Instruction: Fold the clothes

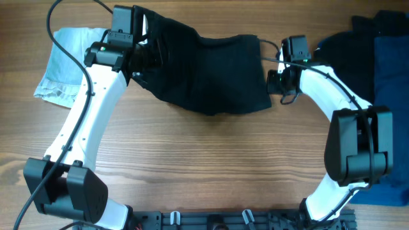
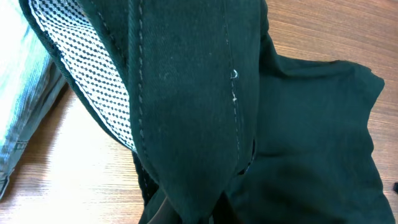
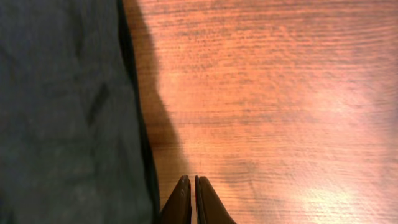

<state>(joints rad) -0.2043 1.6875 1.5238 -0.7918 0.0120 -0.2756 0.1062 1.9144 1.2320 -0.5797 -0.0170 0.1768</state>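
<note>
A black garment lies spread across the far middle of the wooden table. My left gripper is shut on the garment's left end and holds it lifted, so the fabric drapes over the fingers and shows its dotted white lining. In the left wrist view the black garment fills most of the picture. My right gripper is shut and empty, just off the garment's right edge, above bare wood. In the overhead view the right gripper sits beside the garment's right side.
A light blue garment lies at the far left, partly under the left arm. Dark blue and black clothes are piled at the right edge. Bare wooden table lies in front.
</note>
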